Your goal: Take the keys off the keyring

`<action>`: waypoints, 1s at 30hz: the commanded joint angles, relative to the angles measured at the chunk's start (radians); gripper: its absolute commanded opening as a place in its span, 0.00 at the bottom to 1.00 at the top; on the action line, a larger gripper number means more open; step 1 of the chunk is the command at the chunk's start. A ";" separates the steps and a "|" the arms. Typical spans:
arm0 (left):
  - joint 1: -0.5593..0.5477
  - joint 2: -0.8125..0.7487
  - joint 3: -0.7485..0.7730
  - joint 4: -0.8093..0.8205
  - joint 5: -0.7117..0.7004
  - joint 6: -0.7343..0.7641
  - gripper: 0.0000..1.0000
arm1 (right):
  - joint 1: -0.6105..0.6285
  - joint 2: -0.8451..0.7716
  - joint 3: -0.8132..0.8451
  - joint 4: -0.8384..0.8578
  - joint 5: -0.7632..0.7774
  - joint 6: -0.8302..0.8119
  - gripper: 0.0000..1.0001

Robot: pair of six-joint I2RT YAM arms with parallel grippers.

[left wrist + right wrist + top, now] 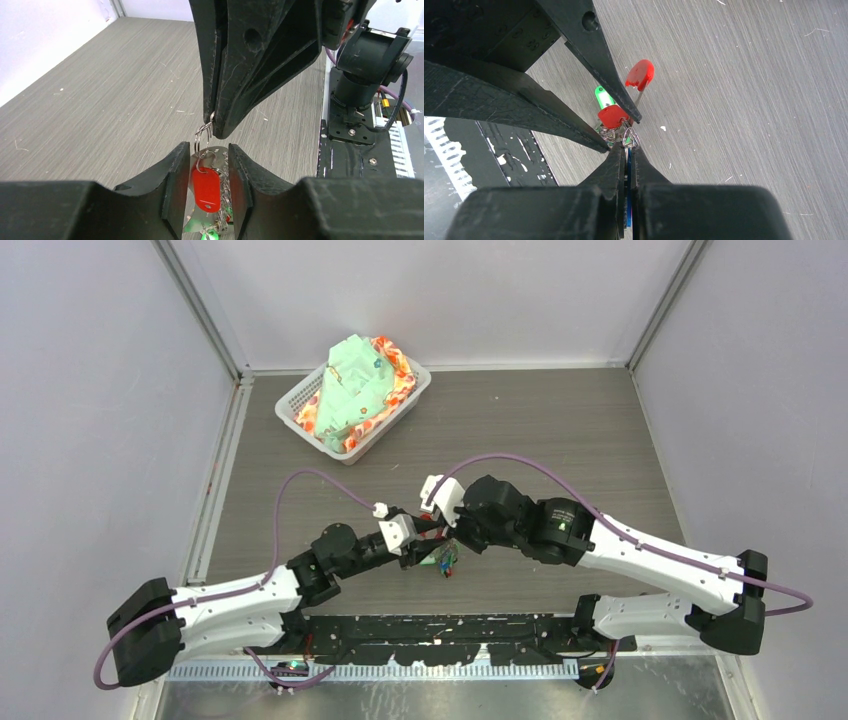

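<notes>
The keys [446, 560] hang in a bunch between both grippers, well above the table. My left gripper [207, 155] is partly open around the bunch, with a red tag [206, 189], a silvery plate and a chain between its fingers. The thin keyring [202, 136] sticks up from the bunch to the tips of my right gripper [214, 125]. In the right wrist view my right gripper [626, 150] is shut on a blue tag [629, 165], with the ring [630, 137] at its tips. A green tag [601, 95] and two red tags [614, 115] show beyond. The dark fob is hidden.
A white basket [300, 400] with green and orange cloths [355, 390] stands at the back left. The black base rail [450, 630] runs along the near edge. The right arm's base [367, 65] stands close on the right of the left wrist view.
</notes>
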 commanded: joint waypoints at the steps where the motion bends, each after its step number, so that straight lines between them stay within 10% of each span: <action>1: 0.000 0.007 0.045 0.038 0.019 0.010 0.35 | 0.013 -0.039 0.015 0.076 0.031 -0.017 0.01; 30: 0.000 0.046 0.059 0.094 0.013 -0.007 0.15 | 0.029 -0.054 -0.004 0.054 0.038 0.018 0.01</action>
